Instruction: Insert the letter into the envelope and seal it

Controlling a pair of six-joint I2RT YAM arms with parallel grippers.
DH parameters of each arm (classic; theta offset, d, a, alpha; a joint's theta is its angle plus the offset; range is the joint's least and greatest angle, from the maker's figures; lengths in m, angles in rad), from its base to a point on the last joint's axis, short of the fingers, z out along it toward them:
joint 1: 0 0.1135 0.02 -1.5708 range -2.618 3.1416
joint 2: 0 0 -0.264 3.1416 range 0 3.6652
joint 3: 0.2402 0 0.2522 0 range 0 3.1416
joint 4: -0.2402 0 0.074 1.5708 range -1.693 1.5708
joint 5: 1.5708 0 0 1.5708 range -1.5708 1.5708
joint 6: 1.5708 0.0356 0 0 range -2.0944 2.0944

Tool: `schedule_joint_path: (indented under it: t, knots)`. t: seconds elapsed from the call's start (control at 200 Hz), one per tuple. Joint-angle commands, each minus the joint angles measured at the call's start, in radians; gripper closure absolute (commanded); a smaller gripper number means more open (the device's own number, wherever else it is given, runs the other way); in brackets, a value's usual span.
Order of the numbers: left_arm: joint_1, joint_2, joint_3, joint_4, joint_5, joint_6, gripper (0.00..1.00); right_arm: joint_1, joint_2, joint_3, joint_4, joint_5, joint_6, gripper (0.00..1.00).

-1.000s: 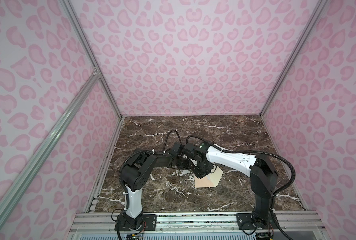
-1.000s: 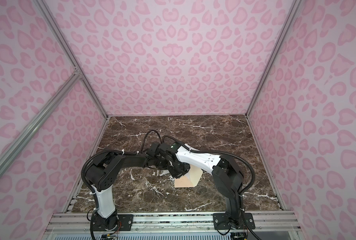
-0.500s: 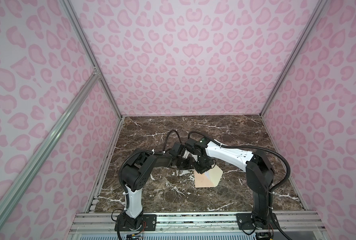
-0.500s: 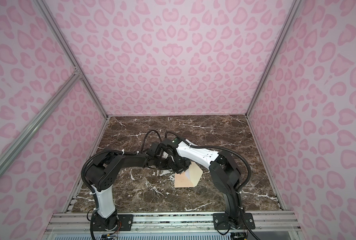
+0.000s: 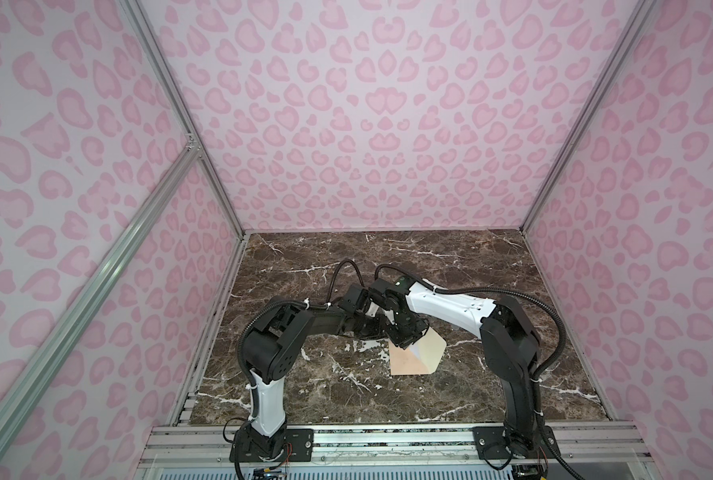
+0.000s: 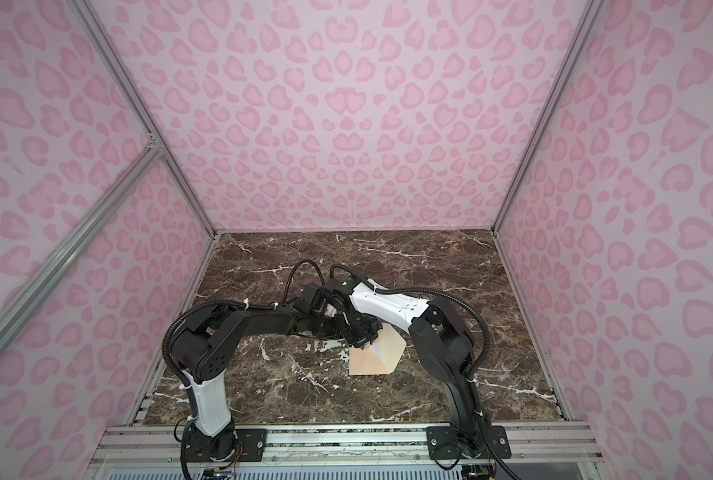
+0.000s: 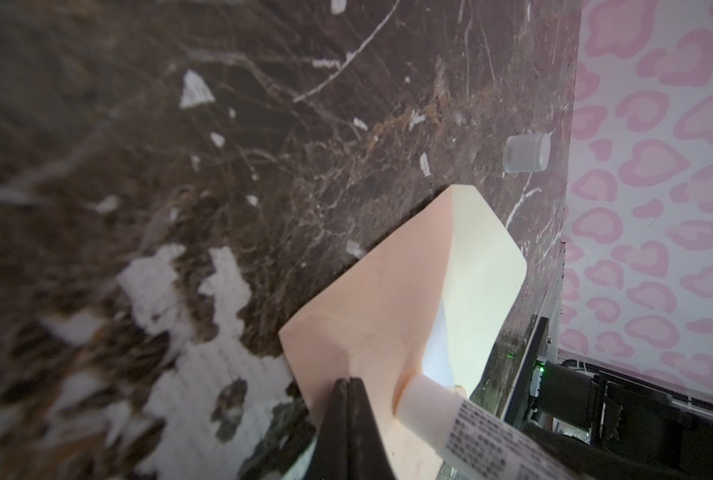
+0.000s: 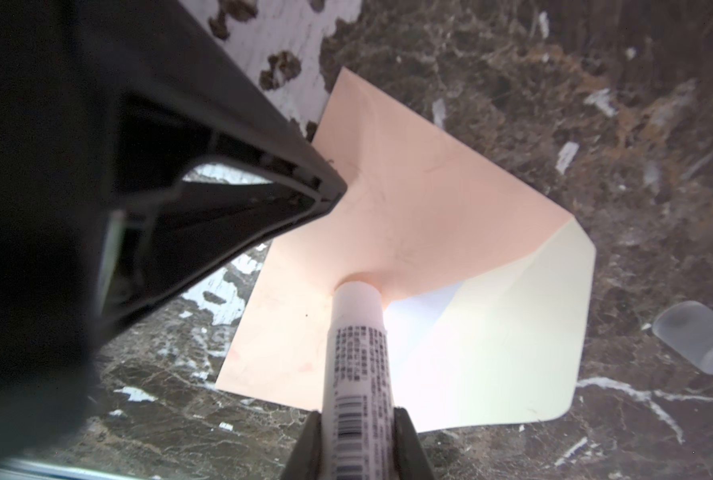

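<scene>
Right gripper [image 8: 357, 417] is clamped on a white glue stick [image 8: 357, 353], one jaw on each side of the printed tube. The tube's tip presses down on the envelope [image 8: 388, 187], right at the mouth where the peach face ends. Left gripper [image 7: 348, 386] has its jaws shut tight with nothing between them. Its tips rest on the peach face of the envelope near one edge, and creases run out from under them.

From where I stand, the envelope lies flat on the marble table [image 5: 388, 266], in both top views just under the two wrists, which meet over its far end. Its pale cream flap [image 8: 513, 332] stands open on the side toward the right arm. The letter [image 8: 421, 307] sits inside the envelope. Only a small white wedge of it shows in the mouth, beside the glue stick's tip and partly under the peach face.

Past the flap side of the envelope and clear of the paper, a small translucent cap [image 8: 695, 336] lies on its side on the table. Beyond the envelope the table runs bare to the pink patterned back wall [image 5: 367, 124].
</scene>
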Motion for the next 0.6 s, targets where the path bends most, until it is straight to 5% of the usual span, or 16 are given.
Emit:
schedule_joint_path:
  t: [0.0,0.595]
  knots:
    - [0.0,0.008,-0.003,-0.082,-0.119,0.015,0.96,0.004,0.032,-0.001,-0.027,0.002,-0.025,1.0]
    - [-0.007,0.02,0.005,-0.08,-0.118,0.011,0.96,-0.021,0.097,0.039,-0.013,0.013,-0.034,1.0]
